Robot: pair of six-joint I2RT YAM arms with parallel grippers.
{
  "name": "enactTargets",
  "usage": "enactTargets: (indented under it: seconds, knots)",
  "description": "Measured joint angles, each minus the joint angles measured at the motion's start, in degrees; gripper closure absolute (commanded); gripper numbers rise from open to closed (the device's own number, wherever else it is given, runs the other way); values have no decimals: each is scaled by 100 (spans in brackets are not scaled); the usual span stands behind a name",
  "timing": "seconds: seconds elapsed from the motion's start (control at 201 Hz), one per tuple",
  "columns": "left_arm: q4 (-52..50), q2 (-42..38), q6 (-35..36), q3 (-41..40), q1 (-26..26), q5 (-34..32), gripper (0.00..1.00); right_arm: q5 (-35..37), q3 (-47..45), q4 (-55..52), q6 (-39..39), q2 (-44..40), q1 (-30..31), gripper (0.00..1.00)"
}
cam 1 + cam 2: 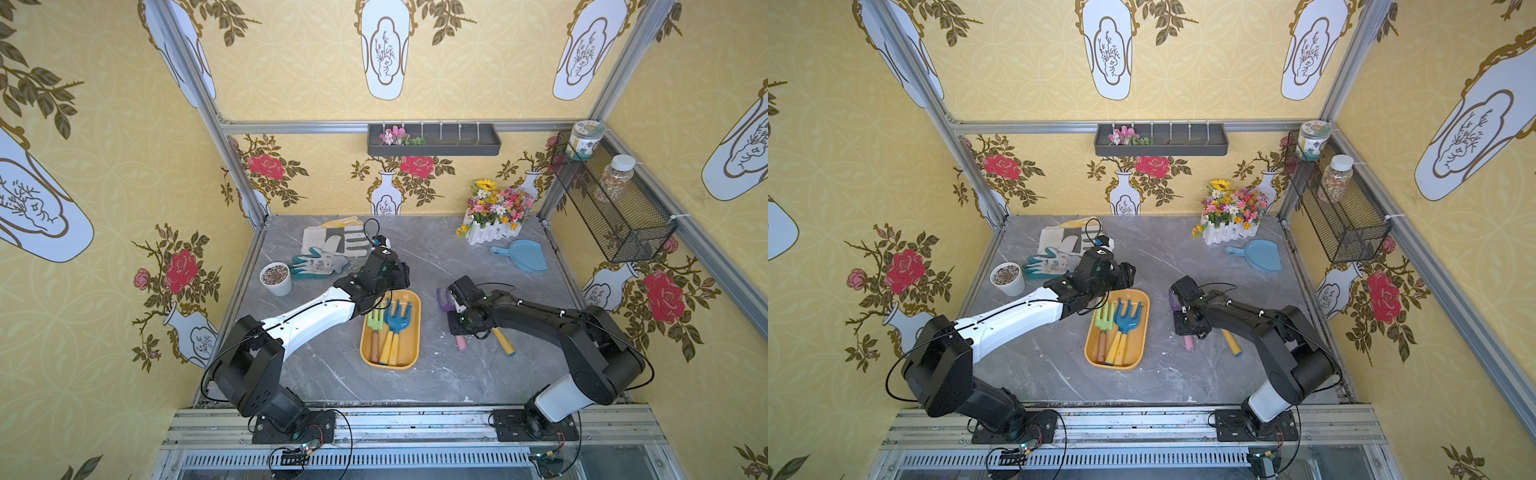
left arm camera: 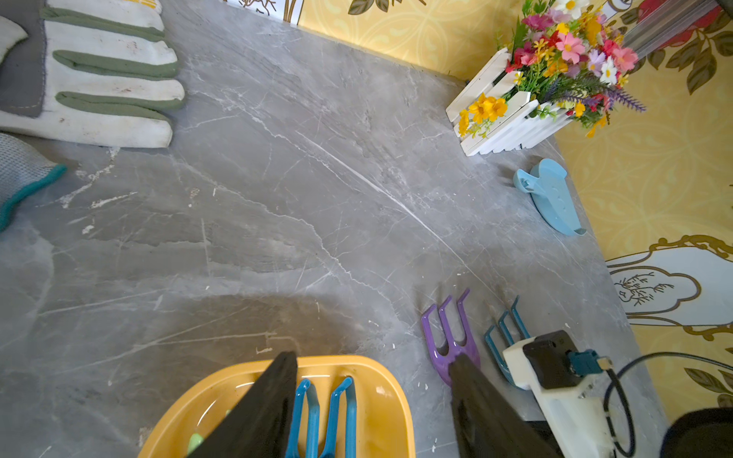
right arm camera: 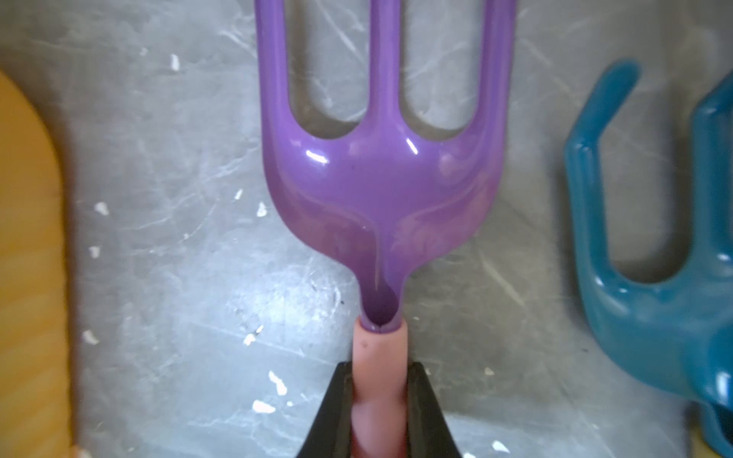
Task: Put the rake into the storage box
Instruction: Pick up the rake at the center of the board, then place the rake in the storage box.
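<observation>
Right wrist view: pinches rake [image 3: 380, 190] handle with right pincer [image 3: 379, 366], likely for lifting. Hangs left pincer [image 2: 375, 357] spread by box [image 2: 392, 412].

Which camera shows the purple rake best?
The right wrist view: the purple rake fills it, pink handle between the fingers of the right gripper. Both top views show only its head and handle end, the rest hidden. The left wrist view catches just the prongs.

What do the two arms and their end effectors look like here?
Left arm: white forearm shell, black joints. Right arm: black, with a white link near its base. The left end effector and right end effector have black wedge-shaped fingers. Thin black cables loop along both arms.
</observation>
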Motion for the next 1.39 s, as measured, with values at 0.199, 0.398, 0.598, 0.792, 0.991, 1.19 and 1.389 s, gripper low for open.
enactTargets:
  seconds: [0.199, 0.398, 0.598, 0.792, 0.991, 1.19, 1.389]
  knots:
    - [-2, -13, 0, 0, 0, 46, 34, -809, -195, 380, 90, -116, -313, 95]
    - [160, -85, 0, -72, 0, 398, 32, -2009, -247, 778, 269, -577, -1056, 94]
    - [601, -90, 2, -101, 4, 1235, 31, -3265, -256, 1449, 540, -1121, -1488, 92]
    - [1141, 157, 2, 44, 4, 2411, 32, -4061, -256, 1985, 752, -1375, -1519, 91]
    - [1410, 269, 24, 63, 4, 3067, 33, -4426, -306, 2422, 1027, -1480, -1530, 91]
    - [1488, 354, 24, 129, 4, 3316, 38, -4798, -428, 2957, 1353, -1491, -1541, 91]
    - [1495, 393, 20, 129, 4, 3373, 41, -5217, -649, 3891, 1952, -1504, -1545, 90]
